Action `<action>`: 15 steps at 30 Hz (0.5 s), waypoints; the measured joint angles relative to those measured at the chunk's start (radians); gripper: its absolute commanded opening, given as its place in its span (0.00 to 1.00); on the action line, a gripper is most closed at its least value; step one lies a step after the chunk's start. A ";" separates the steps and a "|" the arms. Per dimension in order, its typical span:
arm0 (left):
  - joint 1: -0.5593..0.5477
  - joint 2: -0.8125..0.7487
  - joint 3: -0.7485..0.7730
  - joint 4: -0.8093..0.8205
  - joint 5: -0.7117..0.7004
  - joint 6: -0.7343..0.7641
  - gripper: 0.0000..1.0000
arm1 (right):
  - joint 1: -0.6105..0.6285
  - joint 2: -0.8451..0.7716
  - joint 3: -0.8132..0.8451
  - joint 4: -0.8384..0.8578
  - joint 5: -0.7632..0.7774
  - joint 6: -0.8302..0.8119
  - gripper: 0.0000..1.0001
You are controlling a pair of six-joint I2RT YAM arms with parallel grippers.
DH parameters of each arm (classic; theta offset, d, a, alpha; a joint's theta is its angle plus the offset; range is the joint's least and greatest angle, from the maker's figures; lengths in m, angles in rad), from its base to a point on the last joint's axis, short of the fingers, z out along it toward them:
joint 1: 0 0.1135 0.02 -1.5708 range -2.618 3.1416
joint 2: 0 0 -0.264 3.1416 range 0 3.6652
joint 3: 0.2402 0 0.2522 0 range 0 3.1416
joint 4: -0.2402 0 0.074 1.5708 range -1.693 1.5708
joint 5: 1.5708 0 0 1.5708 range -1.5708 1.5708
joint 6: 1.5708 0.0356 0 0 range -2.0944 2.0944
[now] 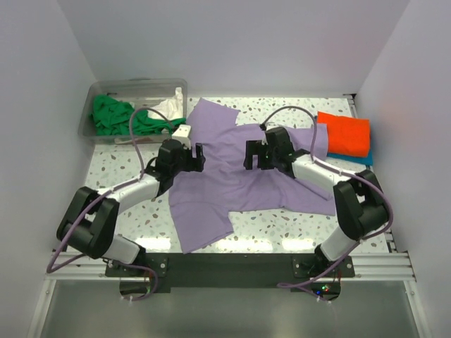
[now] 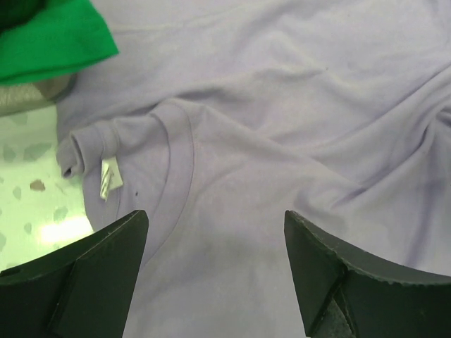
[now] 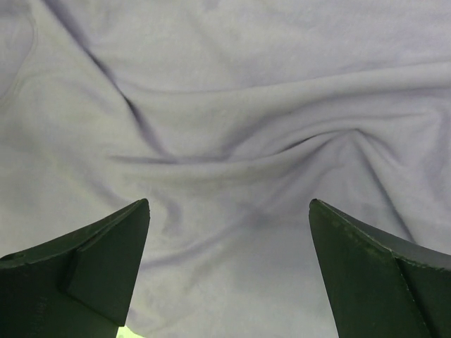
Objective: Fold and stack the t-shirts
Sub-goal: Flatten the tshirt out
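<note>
A lavender t-shirt (image 1: 232, 169) lies spread and wrinkled across the middle of the table. My left gripper (image 1: 198, 158) hovers open over its left part, near the collar (image 2: 176, 169) and a white label (image 2: 109, 179). My right gripper (image 1: 248, 155) is open above the creased cloth (image 3: 232, 141) right of centre. Nothing sits between either pair of fingers. A folded orange t-shirt (image 1: 347, 134) rests on a blue one (image 1: 356, 158) at the back right. Green (image 1: 116, 116) and white (image 1: 169, 108) t-shirts lie bunched in the tub.
A clear plastic tub (image 1: 106, 90) stands at the back left by the wall. White walls close in on the left, back and right. Speckled tabletop (image 1: 268, 229) shows along the near edge in front of the lavender shirt.
</note>
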 measured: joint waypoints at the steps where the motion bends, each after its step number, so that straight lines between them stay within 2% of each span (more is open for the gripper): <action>1: 0.000 -0.011 -0.018 0.001 -0.001 -0.007 0.83 | 0.003 -0.003 -0.011 0.006 -0.005 0.001 0.98; 7: 0.000 0.019 -0.085 -0.003 0.003 -0.045 0.85 | 0.014 0.012 -0.074 0.031 -0.048 0.008 0.98; 15: 0.015 0.157 -0.058 0.047 0.034 -0.069 0.87 | 0.014 0.089 -0.049 0.035 -0.051 0.005 0.98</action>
